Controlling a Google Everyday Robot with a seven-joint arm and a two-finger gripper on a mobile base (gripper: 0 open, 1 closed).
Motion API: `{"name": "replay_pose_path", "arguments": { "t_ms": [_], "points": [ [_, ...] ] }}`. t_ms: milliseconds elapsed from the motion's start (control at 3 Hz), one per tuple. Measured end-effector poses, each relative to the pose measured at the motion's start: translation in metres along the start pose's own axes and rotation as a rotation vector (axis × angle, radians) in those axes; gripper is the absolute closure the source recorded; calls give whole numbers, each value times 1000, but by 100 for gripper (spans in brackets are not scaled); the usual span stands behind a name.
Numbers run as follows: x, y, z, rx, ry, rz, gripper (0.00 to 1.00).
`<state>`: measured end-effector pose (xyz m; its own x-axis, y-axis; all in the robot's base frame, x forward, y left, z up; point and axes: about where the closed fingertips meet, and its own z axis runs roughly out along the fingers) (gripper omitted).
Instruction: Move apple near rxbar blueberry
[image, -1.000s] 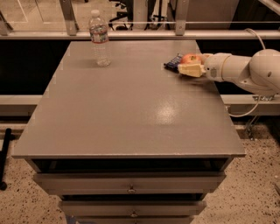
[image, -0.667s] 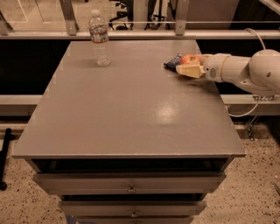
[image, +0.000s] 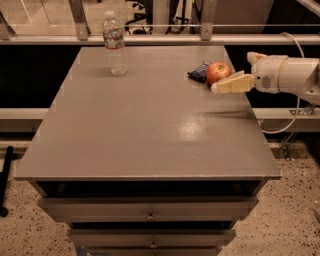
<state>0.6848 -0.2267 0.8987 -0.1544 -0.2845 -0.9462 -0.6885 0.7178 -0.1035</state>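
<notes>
1 ea: apple (image: 218, 72), bar (image: 199, 72), btl (image: 114, 46), right-side claw (image: 234, 72)

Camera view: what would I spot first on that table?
The red apple stands out most, at the far right of the table, beside the dark blue rxbar blueberry. Right of the apple, the gripper on the white arm is open. A clear water bottle stands alone at the far left.

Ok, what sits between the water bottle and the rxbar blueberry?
Only bare tabletop, in the camera view. The water bottle stands left of the rxbar blueberry; the apple and the gripper lie to the bar's right.
</notes>
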Motion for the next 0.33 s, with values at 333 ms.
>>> {"name": "replay_pose_path", "arguments": {
  "t_ms": [333],
  "points": [
    [-1,0,-3,0,1,-2,0]
  ]
}}
